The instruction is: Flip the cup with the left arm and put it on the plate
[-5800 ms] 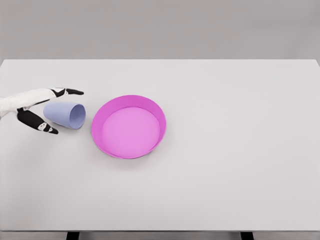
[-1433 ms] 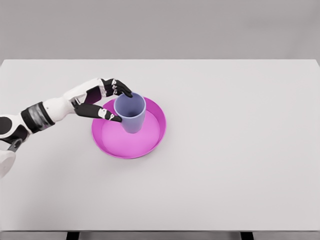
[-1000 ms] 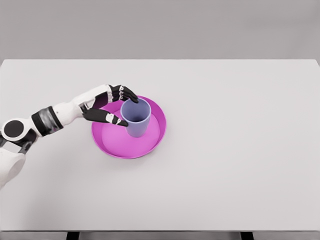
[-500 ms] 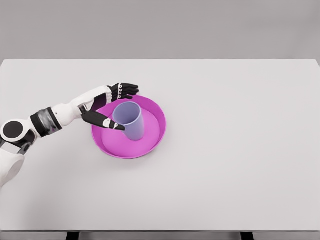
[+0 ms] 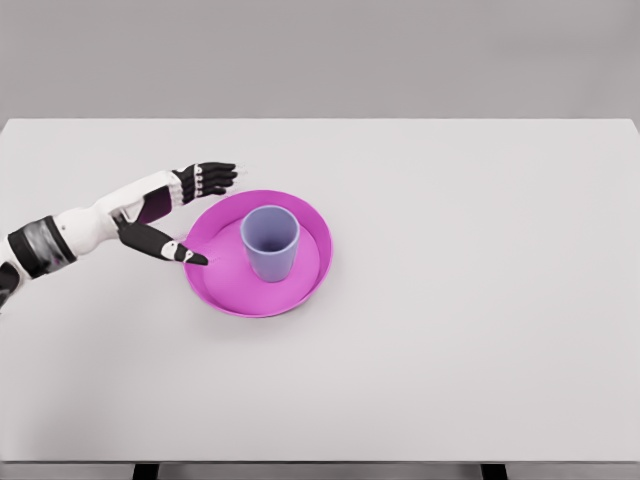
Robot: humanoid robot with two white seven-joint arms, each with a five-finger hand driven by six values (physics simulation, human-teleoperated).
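The lavender cup [image 5: 270, 242] and magenta plate [image 5: 310, 225] look like smooth matt plastic on a matt table [image 5: 480, 300].

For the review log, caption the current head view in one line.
Blue cup stands upright on the pink plate; open left hand is beside the plate, clear of the cup.

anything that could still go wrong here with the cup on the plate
The lavender plastic cup stands upright on the round magenta plate, and the left robot hand is open beside it. Its thumb tip lies over the plate's left rim, so a careless pull-back might nudge the plate and perhaps tip the cup.
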